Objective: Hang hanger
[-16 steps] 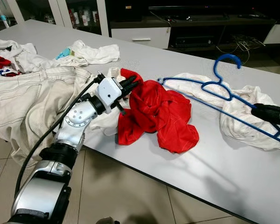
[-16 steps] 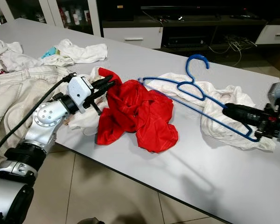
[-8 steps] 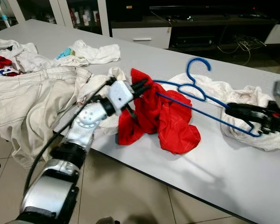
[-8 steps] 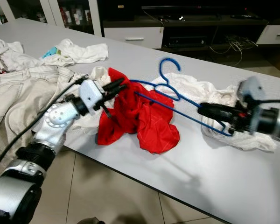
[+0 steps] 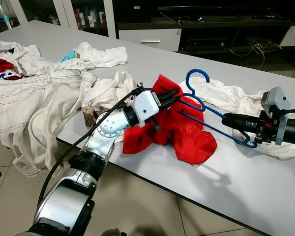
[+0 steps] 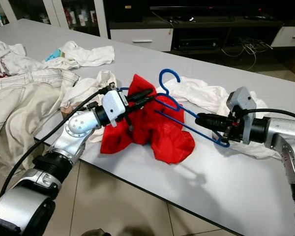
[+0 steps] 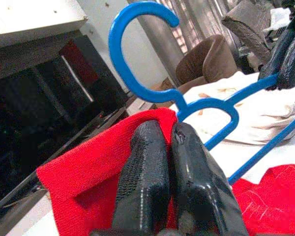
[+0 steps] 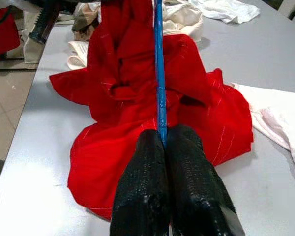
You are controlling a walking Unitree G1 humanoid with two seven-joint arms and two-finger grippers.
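Note:
A blue plastic hanger (image 5: 210, 129) is held above the grey table (image 5: 246, 182), its hook (image 6: 168, 74) pointing up. My right gripper (image 5: 228, 119) is shut on the hanger's right end; in the right wrist view its fingers (image 8: 147, 187) clamp the blue bar (image 8: 159, 73). A crumpled red garment (image 5: 189, 140) lies under and against the hanger's left end. My left gripper (image 5: 174, 97) is shut on a raised fold of this red cloth (image 7: 88, 167), just below the hanger's neck (image 7: 196, 105).
A white garment (image 5: 236, 101) lies beneath the hanger on the right. Beige trousers (image 5: 34, 103) hang over the table's left edge, with more white cloths (image 5: 101, 54) behind. Dark cabinets (image 5: 206, 29) stand beyond the table; tiled floor (image 5: 137, 206) is in front.
My right gripper has carried the hanger to the left, over the red garment. My left gripper has pulled the red fold to the right, to the hanger.

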